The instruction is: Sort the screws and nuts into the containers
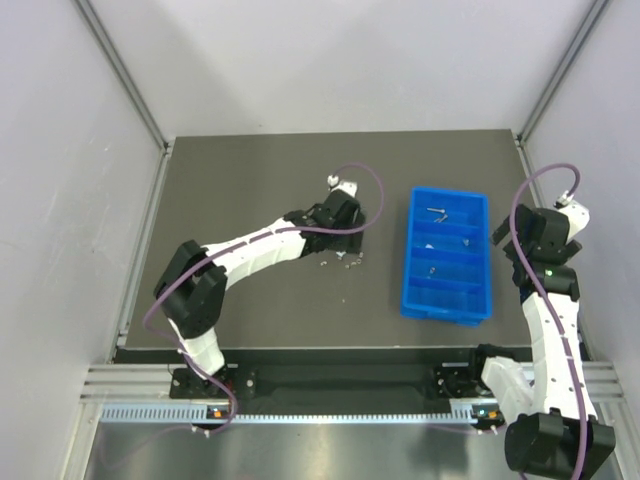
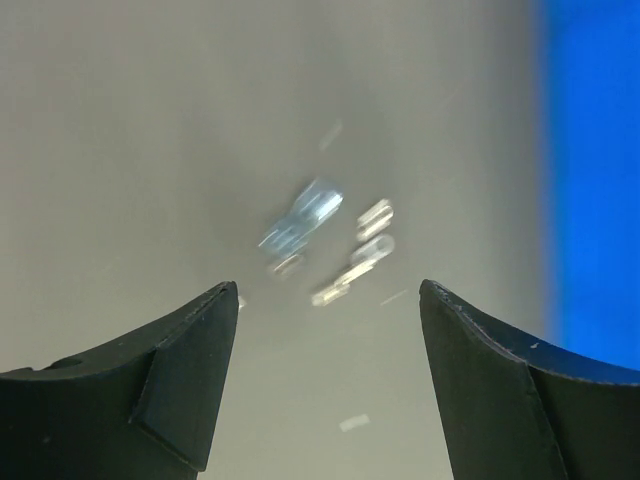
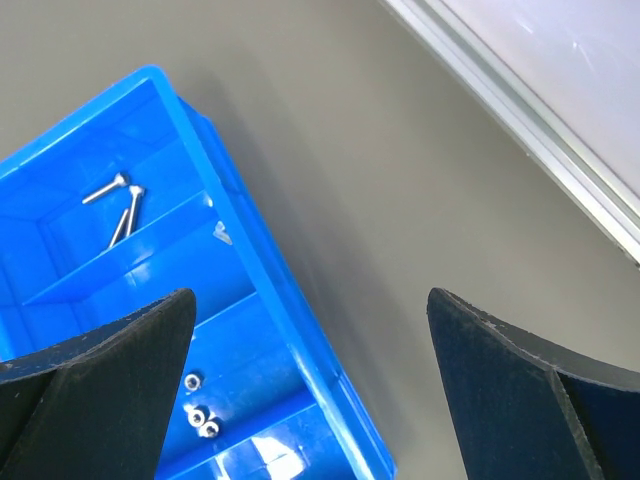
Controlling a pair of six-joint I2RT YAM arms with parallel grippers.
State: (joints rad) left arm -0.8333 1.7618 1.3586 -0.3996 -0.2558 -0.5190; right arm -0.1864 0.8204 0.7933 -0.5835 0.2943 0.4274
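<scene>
A small heap of loose silvery screws and nuts (image 1: 340,262) lies on the dark mat left of the blue containers (image 1: 408,262). My left gripper (image 1: 350,243) hovers just above that heap. In the left wrist view the blurred pieces (image 2: 330,240) lie just ahead of the open left gripper (image 2: 330,290), which holds nothing. My right gripper (image 1: 500,235) is open near the tray's right rim (image 3: 250,250). Three screws (image 3: 115,200) lie in the end compartment. Three nuts (image 3: 200,410) sit in the third one along.
The blue tray (image 2: 595,180) fills the right edge of the left wrist view. A metal frame rail (image 3: 520,130) runs along the mat's right edge beside the right arm. Grey walls enclose the mat on three sides.
</scene>
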